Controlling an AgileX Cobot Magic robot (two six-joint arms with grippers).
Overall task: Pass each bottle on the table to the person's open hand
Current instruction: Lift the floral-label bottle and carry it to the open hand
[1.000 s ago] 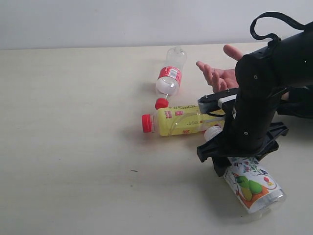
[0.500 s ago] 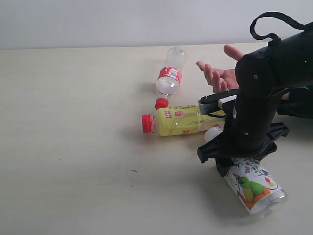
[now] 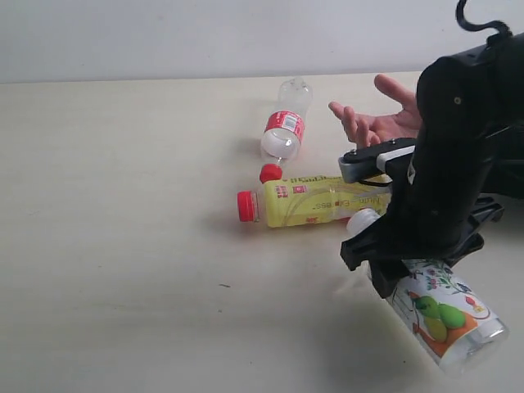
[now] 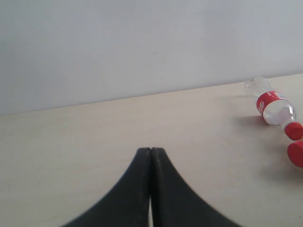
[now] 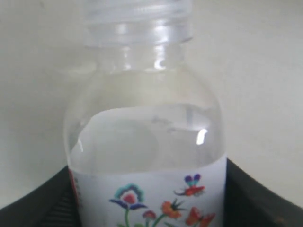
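Observation:
My right gripper (image 3: 395,277) is shut on the clear bottle with the floral label (image 3: 442,315), held tilted just above the table (image 3: 123,205), cap toward the yellow bottle. In the right wrist view that floral bottle (image 5: 147,142) fills the frame between the dark fingers (image 5: 258,198) of the right gripper (image 5: 147,203). The yellow bottle with a red cap (image 3: 315,201) lies on its side. Behind it lies the small clear bottle with a red label (image 3: 285,131), which the left wrist view shows as the small red-label bottle (image 4: 274,106). The person's open hand (image 3: 377,123) waits palm up at the back right. My left gripper (image 4: 150,152) is shut and empty.
The right arm's black body (image 3: 458,147) stands between the held bottle and the hand. A pale wall (image 3: 205,33) runs behind the table's far edge. The left gripper does not show in the exterior view.
The right arm has shifted to the right and risen, taking the floral bottle off the table with it. The other two bottles and the hand have stayed put.

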